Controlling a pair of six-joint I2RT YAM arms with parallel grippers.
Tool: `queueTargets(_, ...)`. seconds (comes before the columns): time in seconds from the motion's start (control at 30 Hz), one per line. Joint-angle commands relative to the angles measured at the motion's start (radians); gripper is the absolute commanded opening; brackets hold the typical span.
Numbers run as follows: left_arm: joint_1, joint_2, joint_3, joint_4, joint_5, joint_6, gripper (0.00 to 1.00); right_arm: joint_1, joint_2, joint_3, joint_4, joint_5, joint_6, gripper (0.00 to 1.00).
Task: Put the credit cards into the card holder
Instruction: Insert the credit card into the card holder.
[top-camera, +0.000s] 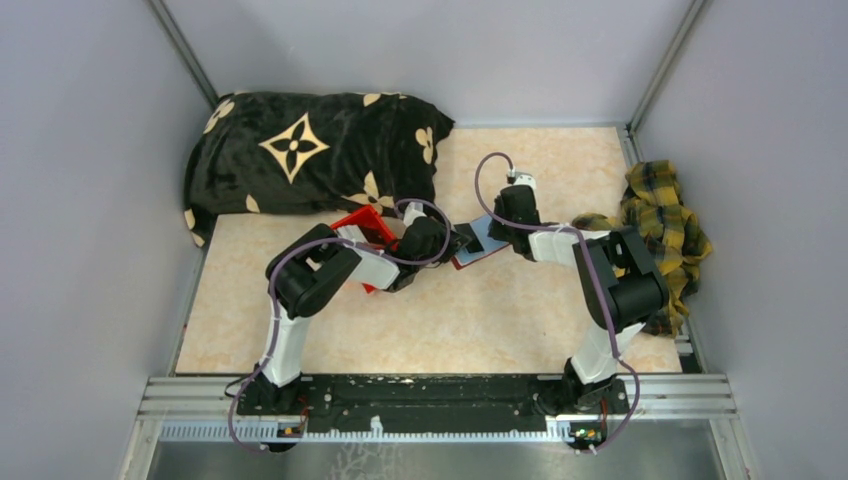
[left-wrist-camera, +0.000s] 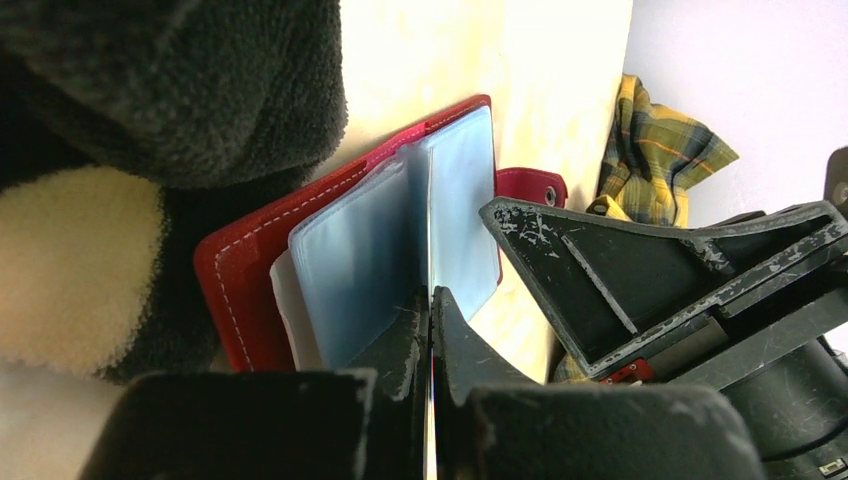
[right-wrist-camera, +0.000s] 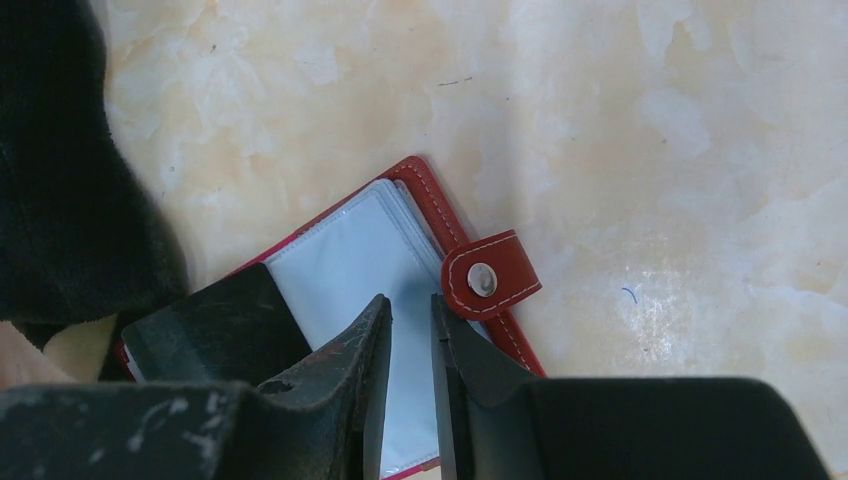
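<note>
The card holder (top-camera: 478, 248) lies open on the table between both arms, dark red with pale blue sleeves (left-wrist-camera: 350, 260) and a snap tab (right-wrist-camera: 490, 280). My left gripper (left-wrist-camera: 430, 296) is shut on one thin black card, which stands up edge-on between its fingers. My right gripper (right-wrist-camera: 410, 302) hovers over the sleeves beside the tab, its jaws a narrow gap apart with nothing between them. The left gripper's card is over the holder's other half. A pale edge (left-wrist-camera: 283, 300) shows behind the sleeves; I cannot tell whether it is one of the credit cards.
A black pillow with tan flowers (top-camera: 300, 150) fills the back left, close behind the card holder. A yellow plaid cloth (top-camera: 665, 215) is bunched at the right wall. A bright red bin (top-camera: 362, 228) sits partly hidden under the left arm.
</note>
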Motion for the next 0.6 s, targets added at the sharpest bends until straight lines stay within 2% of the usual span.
queueTargets(0.0,-0.014,0.018,-0.015,0.039,-0.024,-0.064,0.00,-0.013,0.014,0.028,-0.003,-0.001,0.009,0.22)
queueTargets(0.57,-0.043,0.038,-0.014,0.053,-0.077,-0.128,0.00,-0.022,0.025,0.027,-0.009,-0.013,0.011,0.22)
